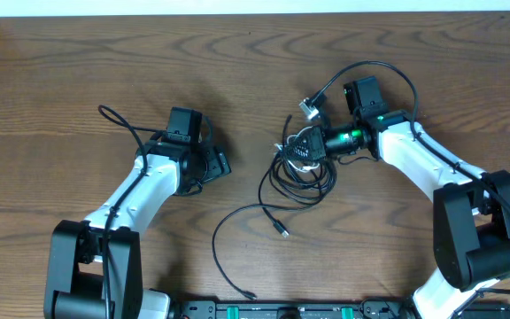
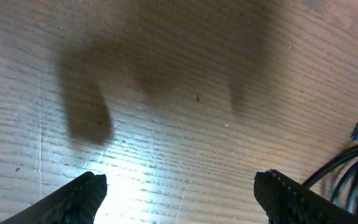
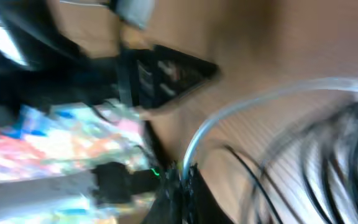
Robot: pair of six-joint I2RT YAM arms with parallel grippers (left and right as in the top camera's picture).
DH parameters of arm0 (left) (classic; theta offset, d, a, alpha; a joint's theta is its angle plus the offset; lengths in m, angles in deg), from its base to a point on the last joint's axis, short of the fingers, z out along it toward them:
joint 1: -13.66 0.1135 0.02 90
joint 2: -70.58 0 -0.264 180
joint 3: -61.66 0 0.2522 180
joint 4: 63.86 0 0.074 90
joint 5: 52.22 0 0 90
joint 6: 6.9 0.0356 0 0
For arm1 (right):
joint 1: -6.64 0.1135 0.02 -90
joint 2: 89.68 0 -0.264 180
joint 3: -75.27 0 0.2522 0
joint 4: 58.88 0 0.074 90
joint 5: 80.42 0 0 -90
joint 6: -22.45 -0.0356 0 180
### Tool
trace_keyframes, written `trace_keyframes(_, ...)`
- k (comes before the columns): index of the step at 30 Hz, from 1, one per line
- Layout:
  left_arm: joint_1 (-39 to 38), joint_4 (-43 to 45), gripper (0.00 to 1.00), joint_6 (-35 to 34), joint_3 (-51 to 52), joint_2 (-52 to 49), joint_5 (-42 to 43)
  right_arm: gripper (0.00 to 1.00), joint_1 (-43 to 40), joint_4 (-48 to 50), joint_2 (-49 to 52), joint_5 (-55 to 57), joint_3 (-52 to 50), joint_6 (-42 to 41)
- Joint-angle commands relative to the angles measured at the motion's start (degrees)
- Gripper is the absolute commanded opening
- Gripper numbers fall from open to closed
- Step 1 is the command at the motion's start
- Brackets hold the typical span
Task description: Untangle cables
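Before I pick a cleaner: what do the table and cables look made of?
Table: wood or wood-look laminate, brown with swirling grain, faint sheen under the light. Cables: black, probably rubber or plastic sheathing, matte, bending in loose loops. One strand looks whitish, translucent plastic, though blurred.

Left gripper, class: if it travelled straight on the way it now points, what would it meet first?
Probably the bare table: the left wrist view shows only wood ahead of the open left gripper. The cables lie off to the side of that line, though depth is unclear.
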Motion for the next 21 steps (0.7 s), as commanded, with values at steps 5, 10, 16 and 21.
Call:
trace_keyframes(5, 0.17, -0.15, 0.83, 0.13, 0.17, -0.31, -0.76, 0.01, -0.42, 29.79, -1.27, -7.13, 1.2, -23.82)
trace_keyframes(10, 0.17, -0.15, 0.82, 0.13, 0.17, -0.31, -0.76, 0.02, -0.87, 59.41, -1.27, -7.87, 4.24, -42.64)
trace_keyframes(16, 0.17, -0.15, 0.82, 0.13, 0.17, -0.31, -0.76, 0.02, -4.35, 64.83, -1.29, -10.71, 13.62, -44.17)
trace_keyframes(21, 0.17, -0.15, 0.82, 0.13, 0.17, -0.31, -0.76, 0.01, -10.45, 62.51, -1.29, -7.15, 18.71, -39.5)
